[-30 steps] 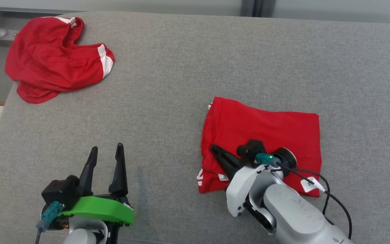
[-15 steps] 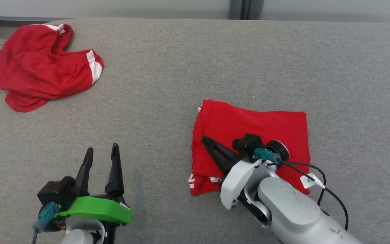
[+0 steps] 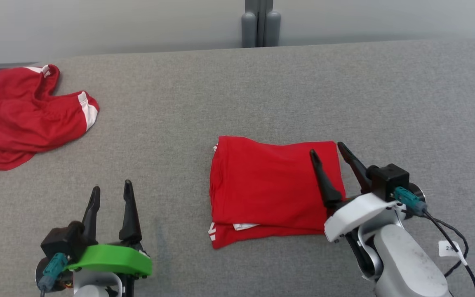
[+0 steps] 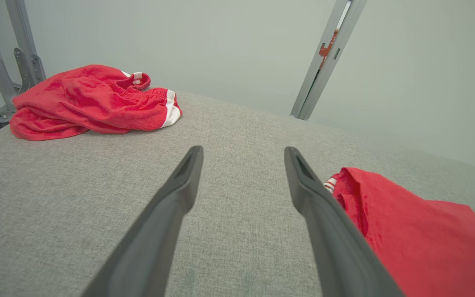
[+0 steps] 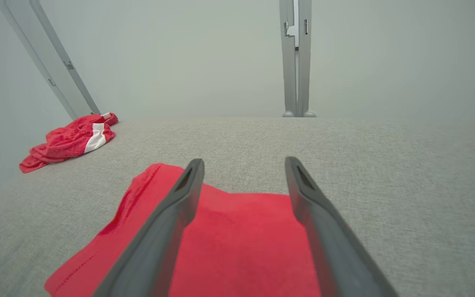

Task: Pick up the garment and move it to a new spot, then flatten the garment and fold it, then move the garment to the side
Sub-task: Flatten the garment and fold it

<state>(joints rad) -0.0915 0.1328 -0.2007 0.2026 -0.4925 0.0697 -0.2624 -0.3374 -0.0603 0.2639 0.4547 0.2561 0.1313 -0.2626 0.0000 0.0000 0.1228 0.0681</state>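
We note the folded red garment lying flat on the grey counter, beneath and to the left of our right pincer. That pincer stands wide and holds nothing, its fingers above the garment's right edge; contact with the cloth cannot be told. Our left pincer is likewise wide and empty, with the folded garment off to its right. A crumpled red garment lies well apart, ahead and left of the left pincer.
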